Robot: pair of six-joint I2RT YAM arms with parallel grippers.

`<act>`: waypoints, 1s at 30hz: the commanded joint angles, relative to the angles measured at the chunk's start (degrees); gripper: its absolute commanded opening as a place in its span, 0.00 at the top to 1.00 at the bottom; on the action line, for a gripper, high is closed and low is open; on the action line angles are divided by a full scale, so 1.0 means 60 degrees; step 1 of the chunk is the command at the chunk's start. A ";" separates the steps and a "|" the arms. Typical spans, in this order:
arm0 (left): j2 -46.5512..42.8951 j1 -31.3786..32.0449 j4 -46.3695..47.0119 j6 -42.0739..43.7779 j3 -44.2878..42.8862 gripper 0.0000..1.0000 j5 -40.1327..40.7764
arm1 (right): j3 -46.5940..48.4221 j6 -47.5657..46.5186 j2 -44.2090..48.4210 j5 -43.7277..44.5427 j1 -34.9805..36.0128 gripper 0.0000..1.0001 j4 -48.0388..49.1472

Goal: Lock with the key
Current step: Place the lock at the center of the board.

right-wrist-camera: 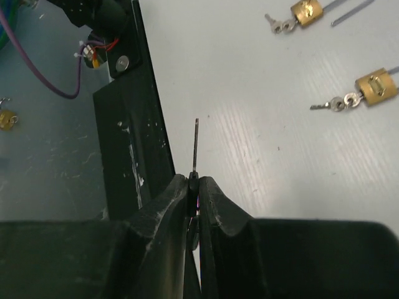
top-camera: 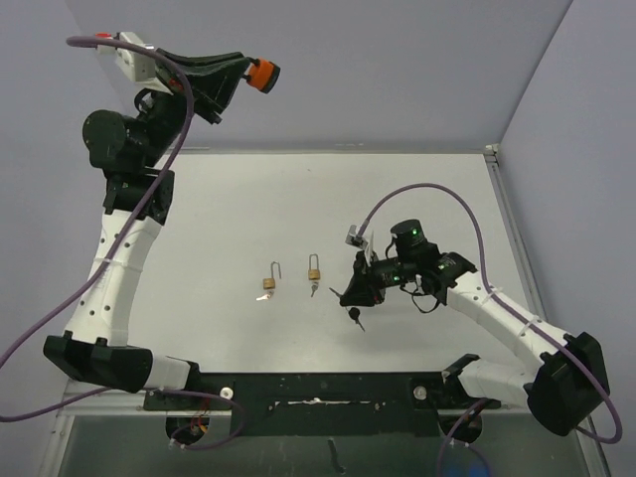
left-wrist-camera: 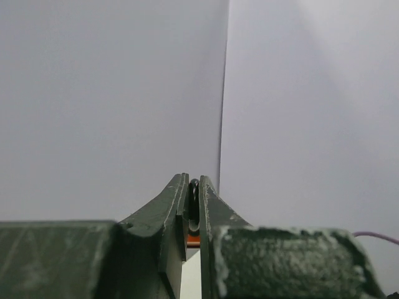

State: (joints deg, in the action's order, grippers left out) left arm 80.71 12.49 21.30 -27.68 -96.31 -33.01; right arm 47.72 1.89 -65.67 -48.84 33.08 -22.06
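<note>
My right gripper (top-camera: 350, 296) (right-wrist-camera: 194, 179) hovers low over the table, shut on the black head of a key (top-camera: 355, 317). The key's thin blade (right-wrist-camera: 196, 146) sticks out past the fingertips. Two brass padlocks (top-camera: 268, 283) (top-camera: 314, 273) lie left of it, also seen in the right wrist view (right-wrist-camera: 307, 11) (right-wrist-camera: 376, 88), each with a small silver key (right-wrist-camera: 278, 23) (right-wrist-camera: 336, 103) at its base. The left padlock's shackle stands open. My left gripper (top-camera: 246, 77) (left-wrist-camera: 194, 180) is raised high at the back, shut on an orange-and-black lock (top-camera: 264, 76) (left-wrist-camera: 194, 202).
A black base rail (top-camera: 308, 397) (right-wrist-camera: 134, 124) runs along the near table edge, close to the right gripper. The table's right edge (top-camera: 512, 229) meets a grey wall. Purple cables (top-camera: 437, 194) loop from both arms.
</note>
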 commanded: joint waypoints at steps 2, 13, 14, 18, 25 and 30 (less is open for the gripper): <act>-0.0451 0.0225 0.1706 -0.0289 -0.0555 1.00 0.0391 | 0.0432 0.0287 0.0886 0.0786 -0.0020 1.00 -0.0444; 0.0024 0.0719 0.0959 -0.1618 0.1227 1.00 -0.1052 | 0.1214 0.2209 0.1585 0.6095 -0.0909 1.00 0.0078; 0.0067 0.0901 0.0941 -0.1589 0.1431 1.00 -0.1103 | 0.1236 0.2390 0.1530 0.6297 -0.1231 1.00 0.0098; 0.0475 0.1926 0.0175 -0.1076 0.2051 1.00 -0.1196 | 0.1431 0.2902 0.1132 0.6554 -0.2121 1.00 0.0141; 0.1933 0.3247 -0.0722 -0.0507 0.2769 1.00 -0.1336 | 0.1875 0.3273 0.0207 0.6027 -0.2918 1.00 -0.0201; 0.3154 0.3413 -0.1219 -0.0364 0.2788 1.00 -0.1448 | 0.1708 0.3507 -0.0021 0.6164 -0.2988 1.00 -0.0181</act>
State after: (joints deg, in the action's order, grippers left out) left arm 96.36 33.04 13.52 -31.27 -78.74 -41.06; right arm 56.27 20.78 -65.65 -12.43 15.40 -24.43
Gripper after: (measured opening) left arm 0.058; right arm 0.102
